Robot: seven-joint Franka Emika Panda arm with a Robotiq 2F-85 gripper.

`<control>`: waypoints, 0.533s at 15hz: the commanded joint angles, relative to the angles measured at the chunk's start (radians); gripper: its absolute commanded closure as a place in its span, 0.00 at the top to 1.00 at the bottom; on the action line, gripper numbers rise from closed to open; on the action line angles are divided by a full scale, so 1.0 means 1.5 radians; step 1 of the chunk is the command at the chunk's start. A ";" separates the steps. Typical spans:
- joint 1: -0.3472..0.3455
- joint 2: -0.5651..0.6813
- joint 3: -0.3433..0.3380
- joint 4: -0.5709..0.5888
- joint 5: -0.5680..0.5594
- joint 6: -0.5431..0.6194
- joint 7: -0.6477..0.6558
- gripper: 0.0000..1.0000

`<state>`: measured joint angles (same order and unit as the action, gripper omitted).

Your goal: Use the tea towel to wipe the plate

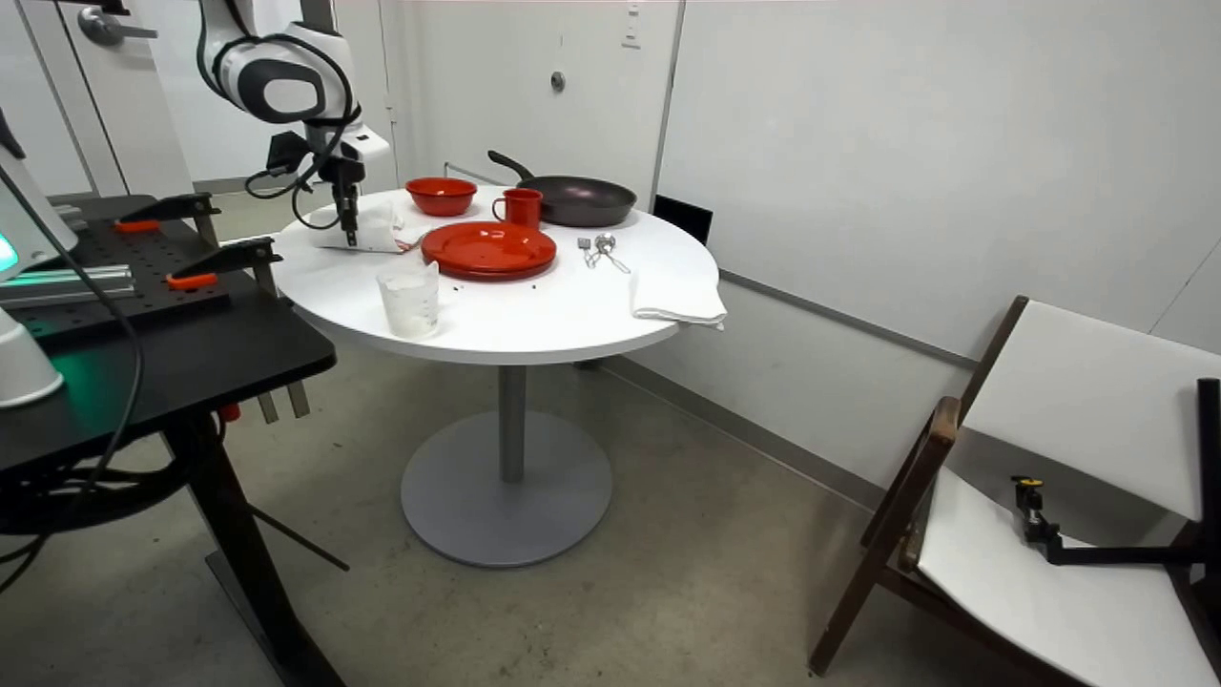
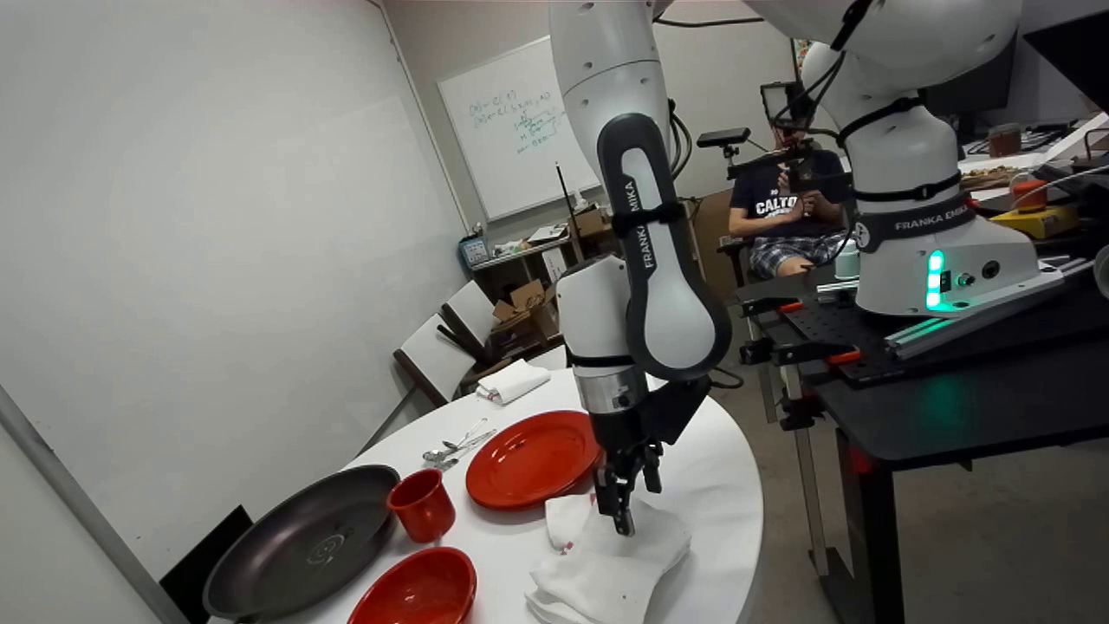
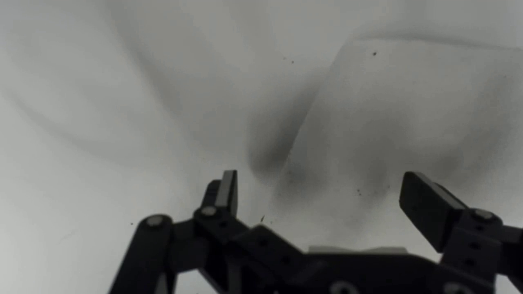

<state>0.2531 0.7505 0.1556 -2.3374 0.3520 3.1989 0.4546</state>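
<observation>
A crumpled white tea towel (image 2: 611,563) lies on the round white table, beside the red plate (image 2: 533,459). In an exterior view the towel (image 1: 362,234) sits left of the plate (image 1: 488,246), which looks like a stack of two. My gripper (image 2: 638,504) points down over the towel, its fingertips at or just above the cloth; I cannot tell whether they touch it. In the wrist view the gripper (image 3: 320,173) is open, its fingers wide apart. Dark-specked white towel cloth (image 3: 392,106) fills the space beneath and between them. Nothing is pinched.
A red bowl (image 1: 442,196), red mug (image 1: 521,207) and dark pan (image 1: 580,200) stand at the table's back. Metal utensils (image 1: 603,250) lie right of the plate. A translucent cup (image 1: 410,303) stands near the front edge. Another folded white cloth (image 1: 679,301) lies at the right edge.
</observation>
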 commanded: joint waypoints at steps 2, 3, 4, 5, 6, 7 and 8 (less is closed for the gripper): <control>0.008 0.028 -0.003 0.024 0.016 0.009 0.008 0.71; 0.006 0.031 -0.001 0.028 0.016 0.009 0.007 0.70; 0.007 0.034 -0.001 0.032 0.015 0.007 0.006 0.64; 0.005 0.038 0.001 0.036 0.015 0.007 0.005 0.56; 0.006 0.041 0.001 0.040 0.015 0.006 0.005 0.49; 0.007 0.043 0.002 0.043 0.015 0.006 0.005 0.39; 0.006 0.044 0.003 0.046 0.015 0.006 0.004 0.32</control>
<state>0.2532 0.7904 0.1581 -2.2968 0.3537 3.1989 0.4557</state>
